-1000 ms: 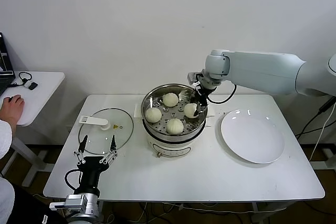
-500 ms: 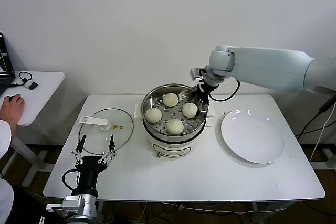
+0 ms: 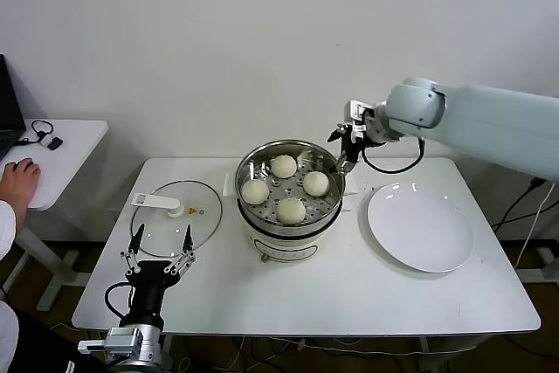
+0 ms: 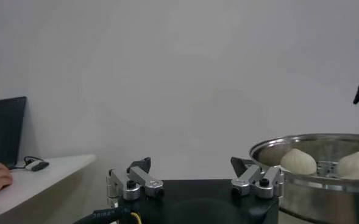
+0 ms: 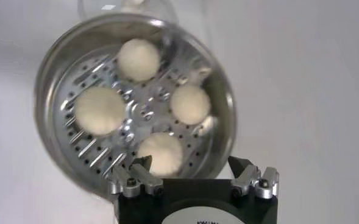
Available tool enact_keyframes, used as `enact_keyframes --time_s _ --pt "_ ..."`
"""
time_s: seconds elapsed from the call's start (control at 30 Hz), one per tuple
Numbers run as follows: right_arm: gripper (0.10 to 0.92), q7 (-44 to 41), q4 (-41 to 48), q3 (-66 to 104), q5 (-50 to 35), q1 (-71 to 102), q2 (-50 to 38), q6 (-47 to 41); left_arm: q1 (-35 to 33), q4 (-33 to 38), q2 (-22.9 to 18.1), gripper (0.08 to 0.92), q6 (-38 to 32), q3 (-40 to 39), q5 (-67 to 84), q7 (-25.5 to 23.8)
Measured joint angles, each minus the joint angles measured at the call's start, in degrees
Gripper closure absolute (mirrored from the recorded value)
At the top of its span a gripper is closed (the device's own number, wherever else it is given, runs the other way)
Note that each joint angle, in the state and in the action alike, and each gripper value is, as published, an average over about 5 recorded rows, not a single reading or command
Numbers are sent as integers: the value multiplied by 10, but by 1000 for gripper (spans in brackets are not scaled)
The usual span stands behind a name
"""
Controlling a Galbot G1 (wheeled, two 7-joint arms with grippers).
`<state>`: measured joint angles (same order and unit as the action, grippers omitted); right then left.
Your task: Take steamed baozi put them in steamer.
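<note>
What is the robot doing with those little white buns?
It is filling the steamer with steamed baozi. All four sit on the holey tray inside. The right gripper hangs open and empty above the pot's far right rim. The white plate beside it is bare. The left gripper waits open at the table's near edge, by the glass lid.

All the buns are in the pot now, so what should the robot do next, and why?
Probably pull the right gripper up and away. Its jaws are open and empty, all four buns sit in the steamer, and the plate holds none.
</note>
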<state>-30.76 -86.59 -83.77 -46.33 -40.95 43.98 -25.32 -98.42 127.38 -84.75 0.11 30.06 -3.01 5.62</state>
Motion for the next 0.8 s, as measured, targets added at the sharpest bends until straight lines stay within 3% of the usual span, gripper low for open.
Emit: enact_keyframes --time_s 0.2,0.47,0.8 --pt "203 120 -97 156 -3 132 -109 -9 -1 1 1 177 2 0 -3 -2" --pt "203 275 -212 347 -11 334 -222 76 -1 1 0 177 0 4 -6 -3" --pt "203 363 -284 707 44 701 -199 169 -12 1 -2 177 -7 6 -16 0"
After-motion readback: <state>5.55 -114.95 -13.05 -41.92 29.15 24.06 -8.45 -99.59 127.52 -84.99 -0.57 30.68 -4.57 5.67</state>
